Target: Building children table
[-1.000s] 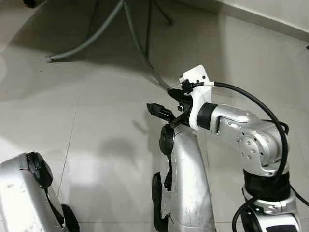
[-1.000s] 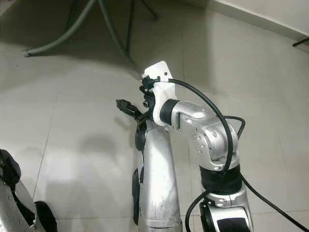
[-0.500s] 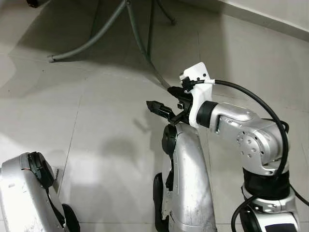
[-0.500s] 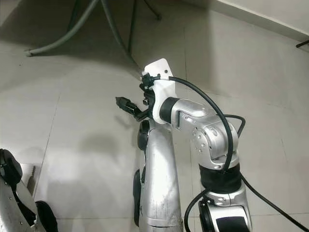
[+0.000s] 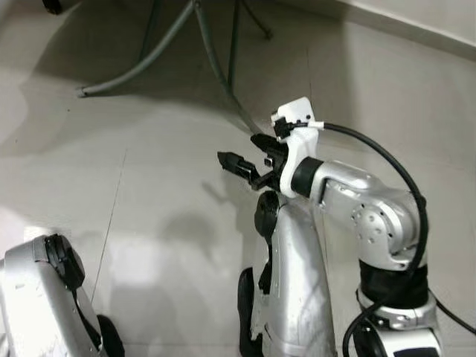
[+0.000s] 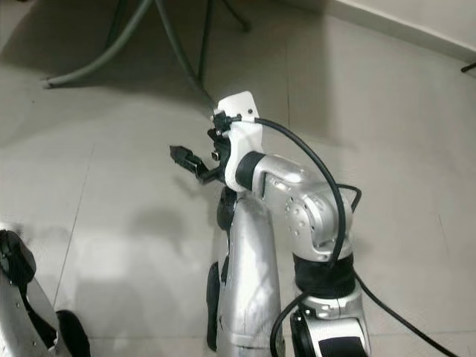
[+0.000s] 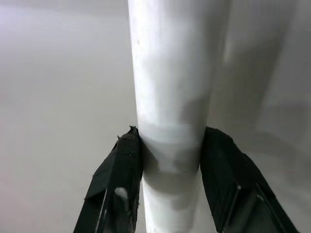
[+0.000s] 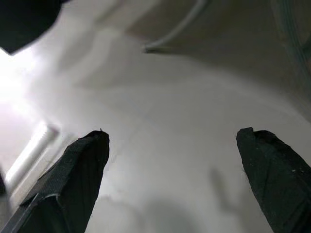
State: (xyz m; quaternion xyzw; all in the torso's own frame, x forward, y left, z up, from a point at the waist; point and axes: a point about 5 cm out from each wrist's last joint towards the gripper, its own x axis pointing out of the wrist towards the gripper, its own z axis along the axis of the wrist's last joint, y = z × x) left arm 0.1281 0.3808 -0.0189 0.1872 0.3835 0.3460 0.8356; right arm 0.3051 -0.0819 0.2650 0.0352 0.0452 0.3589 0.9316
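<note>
A white round table leg (image 7: pixel 170 73) stands between the two black fingers of my left gripper (image 7: pixel 170 131), which is shut on it. One of my legs shows at the lower left of the eye views, low over the tiled floor. My right arm (image 5: pixel 349 208) is raised in front of me, bent at the elbow. Its right gripper (image 5: pixel 242 151) points left above the floor and stands open with nothing between its fingers (image 8: pixel 82 165). In the right wrist view a white tube (image 8: pixel 29 150) is held up off the floor at the left.
Grey metal tube legs (image 5: pixel 204 52) of some stand spread over the floor at the back. A wall skirting (image 5: pixel 416 30) runs along the back right. A black cable (image 5: pixel 387 160) loops over my right arm. Pale floor tiles (image 5: pixel 149 186) lie open at the left.
The right gripper has shifted slightly to the left and stays open. The view has moved a little. The left gripper's hold looks the same.
</note>
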